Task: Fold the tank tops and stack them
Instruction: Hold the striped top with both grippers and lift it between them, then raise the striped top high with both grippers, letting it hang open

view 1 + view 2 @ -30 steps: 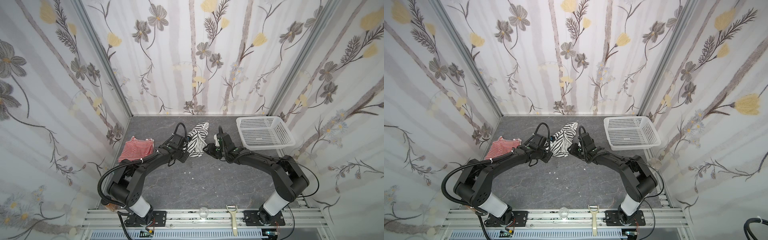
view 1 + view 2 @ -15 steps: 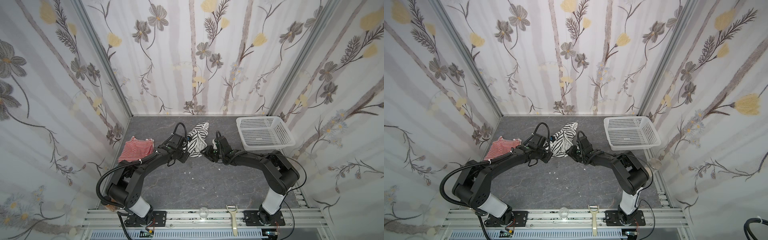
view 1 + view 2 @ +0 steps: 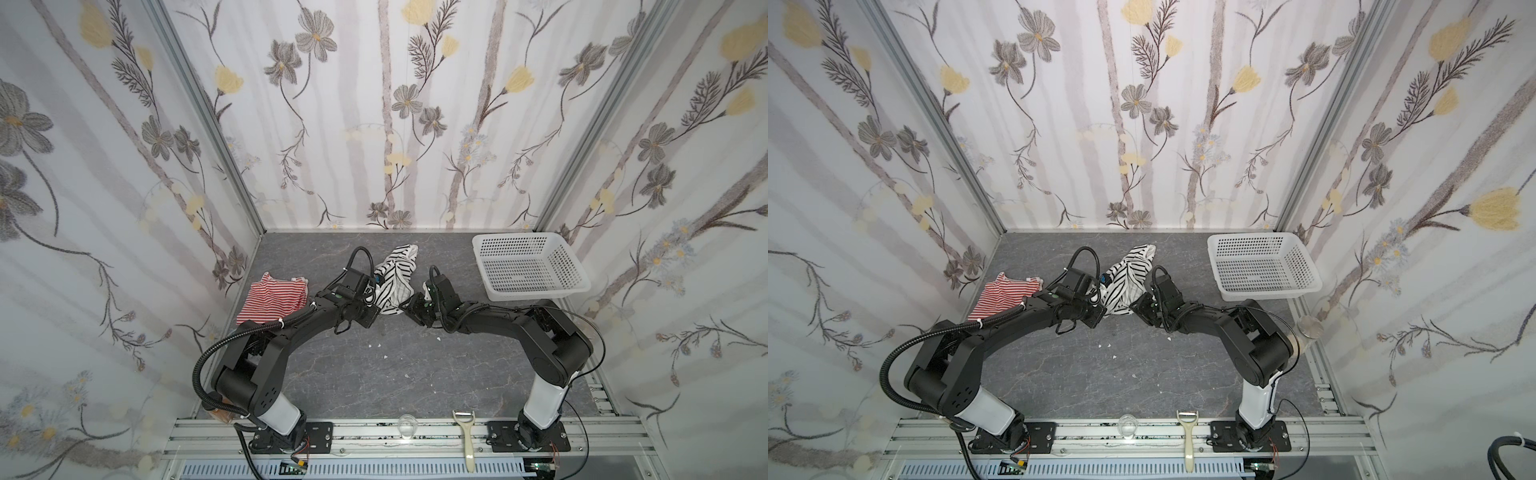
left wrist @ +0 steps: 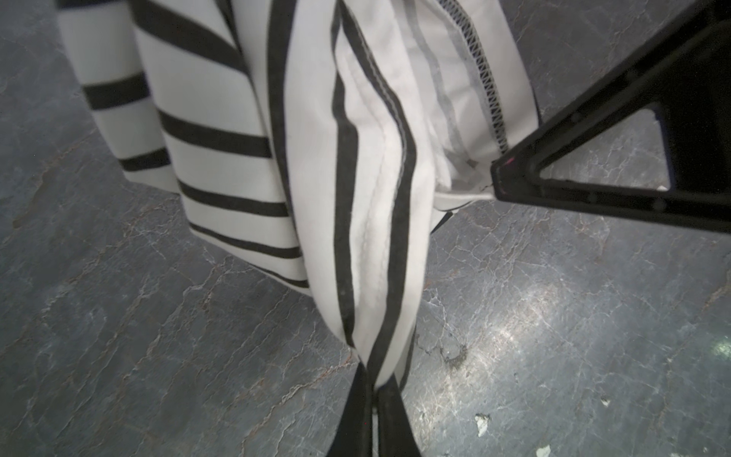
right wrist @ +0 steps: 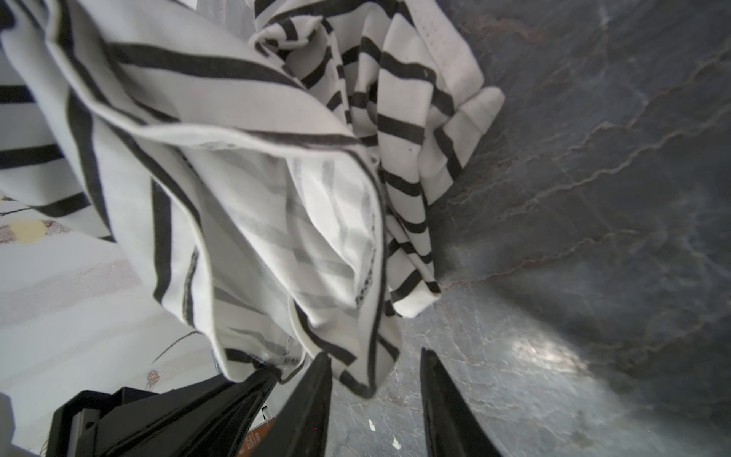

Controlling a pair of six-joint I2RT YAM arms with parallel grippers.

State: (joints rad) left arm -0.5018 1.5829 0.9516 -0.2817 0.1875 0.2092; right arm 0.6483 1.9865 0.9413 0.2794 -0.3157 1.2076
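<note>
Roughly: grey worktop (image 3: 374, 374) carries white basket (image 3: 536, 293) at 2 o'clock. Bunched blk-striped tank top (image 3: 395, 278) hangs approx 12 o'clock, betw. both arms. Red-striped tank top (image 3: 272, 301) lies flat at 10 o'clock, apart. Fabric is pinched by left claw (image 4: 372, 399), pressed together. The right claw (image 5: 375, 352) is spread, hem corner dangling betw. its fingers.

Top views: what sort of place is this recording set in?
Probably a lab robot cell, not a home: floral wall panels box in a grey table, and two arms are bolted to a rail at its front.
</note>
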